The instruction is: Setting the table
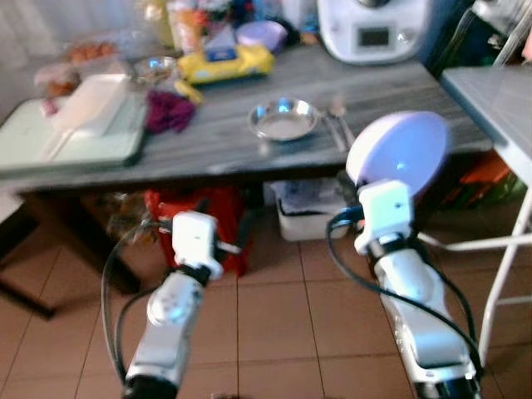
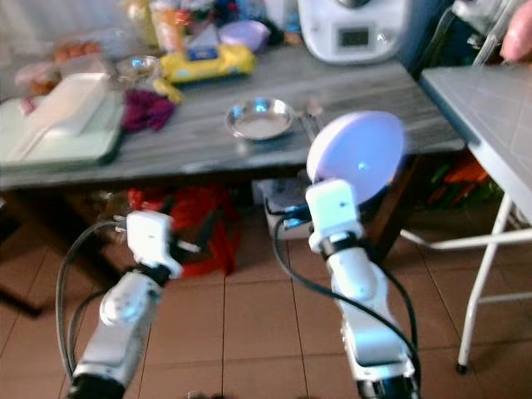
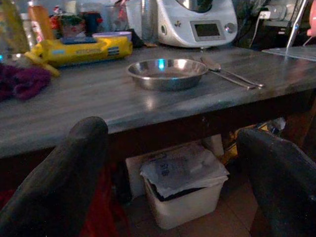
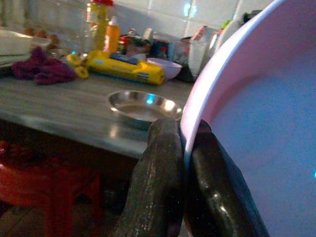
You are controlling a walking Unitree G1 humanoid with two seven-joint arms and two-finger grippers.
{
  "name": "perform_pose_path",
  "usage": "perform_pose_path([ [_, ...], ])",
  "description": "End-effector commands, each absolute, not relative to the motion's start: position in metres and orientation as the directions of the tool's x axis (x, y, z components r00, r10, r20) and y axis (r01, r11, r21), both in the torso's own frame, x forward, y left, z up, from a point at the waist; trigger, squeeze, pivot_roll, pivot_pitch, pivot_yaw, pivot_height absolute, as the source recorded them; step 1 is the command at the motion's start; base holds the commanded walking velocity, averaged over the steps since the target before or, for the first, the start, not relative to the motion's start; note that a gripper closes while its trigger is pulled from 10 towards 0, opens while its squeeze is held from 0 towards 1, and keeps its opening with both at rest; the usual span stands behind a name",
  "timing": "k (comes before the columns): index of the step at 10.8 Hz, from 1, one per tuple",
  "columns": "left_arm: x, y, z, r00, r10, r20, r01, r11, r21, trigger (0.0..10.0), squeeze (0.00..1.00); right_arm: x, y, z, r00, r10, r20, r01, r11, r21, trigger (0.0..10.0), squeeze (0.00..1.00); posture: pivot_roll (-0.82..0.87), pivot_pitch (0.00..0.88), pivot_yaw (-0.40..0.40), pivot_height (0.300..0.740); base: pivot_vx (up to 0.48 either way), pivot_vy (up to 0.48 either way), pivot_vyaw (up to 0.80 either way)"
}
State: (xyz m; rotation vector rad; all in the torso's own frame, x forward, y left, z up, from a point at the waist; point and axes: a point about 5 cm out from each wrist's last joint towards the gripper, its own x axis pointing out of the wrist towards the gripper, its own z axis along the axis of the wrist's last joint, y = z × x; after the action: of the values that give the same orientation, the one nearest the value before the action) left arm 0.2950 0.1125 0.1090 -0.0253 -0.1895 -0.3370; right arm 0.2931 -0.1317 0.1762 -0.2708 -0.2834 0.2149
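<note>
Right wrist view: the right gripper point(image 4: 183, 148) is pinching the rim of a pale lilac bowl point(image 4: 256, 128), its two fingers point(image 4: 158, 163) clenched on either side of the edge.
Bowl: it is being held up on its side in front of the near right edge of the desk point(image 1: 208, 137), not touching it, above the tiled floor point(image 1: 274, 307).
Left gripper: the left gripper point(image 3: 173, 163) is hanging low before the desk's near edge, its fingers point(image 3: 64, 182) spread wide apart and holding nothing.
Desk: a steel dish point(image 1: 283, 119) is sitting near the middle, with cutlery point(image 1: 337, 125) lying just to its right.
Far side: a yellow pack point(image 1: 226, 62) is lying behind the dish, a second lilac bowl point(image 1: 262, 35) beyond it, and a white appliance point(image 1: 374, 29) is standing at the far right.
Left side: a purple cloth point(image 1: 169, 110) is lying beside a pale green tray point(image 1: 66, 137) that is carrying a white box point(image 1: 93, 101).
Under the desk: a white bin point(image 3: 182, 190) is standing on the floor, with something red point(image 1: 195, 220) to its left.
Right: a second grey table point(image 1: 495, 104) is standing on white legs.
</note>
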Motion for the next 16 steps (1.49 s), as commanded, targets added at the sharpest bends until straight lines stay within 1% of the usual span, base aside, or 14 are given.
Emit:
perform_pose_path([
  [1, 0.294, 0.107, 0.110, 0.920, -0.339, 0.194, 0.346, 0.938, 0.001, 10.0, 0.00, 0.292, -0.135, 0.182, 0.933, 0.241, 0.267, -0.158, 0.942, -0.297, 10.0, 0.00, -0.16, 0.142, 0.065, 0.740, 0.352, 0.000, 0.00],
  [5, 0.296, 0.107, 0.116, 0.916, -0.338, 0.215, 0.347, 0.938, -0.003, 10.0, 0.00, 0.291, -0.132, 0.183, 0.924, 0.261, 0.278, -0.164, 0.930, -0.330, 10.0, 0.00, -0.16, 0.142, 0.066, 0.740, 0.369, 0.000, 0.00],
  [12, 0.298, 0.106, 0.119, 0.914, -0.338, 0.226, 0.347, 0.938, -0.004, 10.0, 0.00, 0.292, -0.131, 0.185, 0.921, 0.266, 0.284, -0.164, 0.927, -0.338, 10.0, 0.00, -0.16, 0.131, 0.059, 0.740, 0.389, 0.000, 0.00],
  [13, 0.299, 0.107, 0.121, 0.916, -0.326, 0.233, 0.334, 0.943, 0.006, 10.0, 0.00, 0.292, -0.131, 0.186, 0.917, 0.276, 0.288, -0.165, 0.920, -0.356, 10.0, 0.00, -0.16, 0.128, 0.060, 0.740, 0.356, 0.000, 0.79],
  [16, 0.299, 0.108, 0.122, 0.917, -0.321, 0.236, 0.329, 0.944, 0.007, 10.0, 0.00, 0.292, -0.129, 0.186, 0.915, 0.278, 0.294, -0.168, 0.923, -0.347, 10.0, 0.00, -0.16, 0.127, 0.061, 0.740, 0.350, 0.000, 0.73],
])
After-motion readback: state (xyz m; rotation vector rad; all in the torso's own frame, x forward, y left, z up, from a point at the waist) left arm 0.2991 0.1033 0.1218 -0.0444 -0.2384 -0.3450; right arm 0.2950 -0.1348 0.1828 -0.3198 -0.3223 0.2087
